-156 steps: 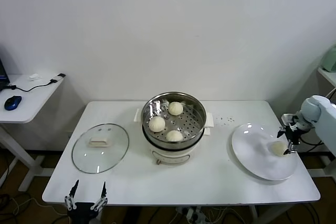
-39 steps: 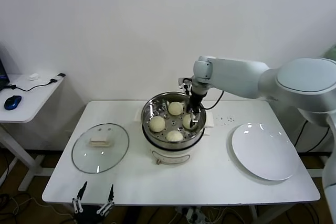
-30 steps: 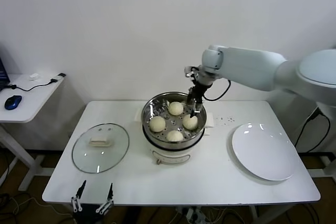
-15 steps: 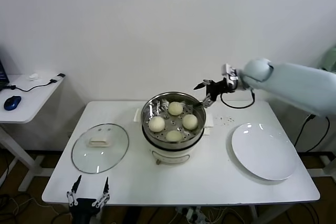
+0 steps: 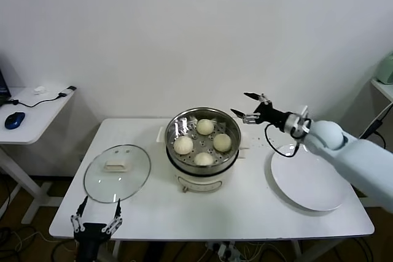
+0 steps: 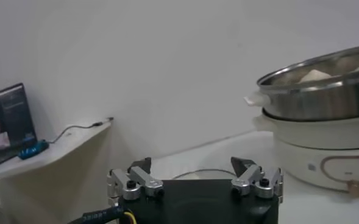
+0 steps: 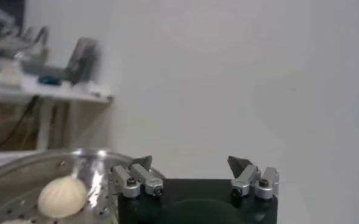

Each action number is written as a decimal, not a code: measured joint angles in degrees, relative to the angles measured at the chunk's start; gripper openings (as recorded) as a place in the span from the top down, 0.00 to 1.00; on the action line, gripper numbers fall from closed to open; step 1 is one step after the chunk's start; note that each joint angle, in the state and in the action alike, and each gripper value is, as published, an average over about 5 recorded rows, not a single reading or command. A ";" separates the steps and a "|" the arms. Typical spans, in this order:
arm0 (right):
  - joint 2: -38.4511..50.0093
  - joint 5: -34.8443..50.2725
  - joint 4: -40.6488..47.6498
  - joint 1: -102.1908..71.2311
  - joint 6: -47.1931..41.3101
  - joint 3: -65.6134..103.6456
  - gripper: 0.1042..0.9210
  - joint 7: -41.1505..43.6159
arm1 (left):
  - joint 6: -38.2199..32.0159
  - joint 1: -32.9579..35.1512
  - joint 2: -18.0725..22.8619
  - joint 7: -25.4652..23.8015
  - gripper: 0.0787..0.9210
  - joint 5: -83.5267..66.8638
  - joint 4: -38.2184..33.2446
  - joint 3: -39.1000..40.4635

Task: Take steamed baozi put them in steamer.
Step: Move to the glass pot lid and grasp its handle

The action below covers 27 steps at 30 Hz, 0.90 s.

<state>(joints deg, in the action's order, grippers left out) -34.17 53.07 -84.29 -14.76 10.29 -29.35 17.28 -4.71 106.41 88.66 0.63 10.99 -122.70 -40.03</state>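
The steel steamer (image 5: 174,132) stands on its white cooker base at the table's middle and holds several cream-white baozi (image 5: 221,142). My right gripper (image 5: 244,106) is open and empty, in the air just right of the steamer's rim and above the table. In the right wrist view one baozi (image 7: 62,196) lies in the steamer (image 7: 21,176) below the open gripper (image 7: 191,164). My left gripper (image 5: 95,211) is open and empty above the table's front left edge. The left wrist view shows the steamer (image 6: 325,82) from the side beyond that gripper (image 6: 194,165).
A round glass lid (image 5: 117,173) lies on the table left of the steamer. A flat white plate (image 5: 307,177) lies bare at the right, under my right forearm. A side table (image 5: 31,111) with a blue mouse stands far left.
My right gripper carried the last baozi from the plate into the steamer, let it go, then rose and drew back to the right. The plate is bare now.
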 measured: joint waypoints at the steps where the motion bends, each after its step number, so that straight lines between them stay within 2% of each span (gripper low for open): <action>1: -0.12 -0.41 -0.77 -3.13 0.09 3.38 0.12 -0.64 | 0.07 -0.21 0.01 -0.01 0.12 0.67 0.02 -0.23; 8: -3.95 -4.03 -5.38 -23.50 -0.17 24.84 0.12 -4.04 | -0.34 -2.06 -0.33 -0.03 0.12 10.00 0.83 -2.30; 16: -9.81 -8.54 -7.08 -38.84 -1.19 39.87 0.12 -5.98 | 0.42 -4.74 -2.42 1.01 0.12 31.24 2.99 -2.87; 27: -15.95 -14.50 -7.41 -49.63 -1.62 50.43 0.12 -7.81 | 0.74 -14.30 -5.18 5.58 0.12 57.76 13.91 -1.57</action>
<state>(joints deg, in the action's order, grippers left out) -50.11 38.57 -91.71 -64.39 8.67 21.08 9.47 -3.98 92.11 83.49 6.20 68.75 -108.79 -41.60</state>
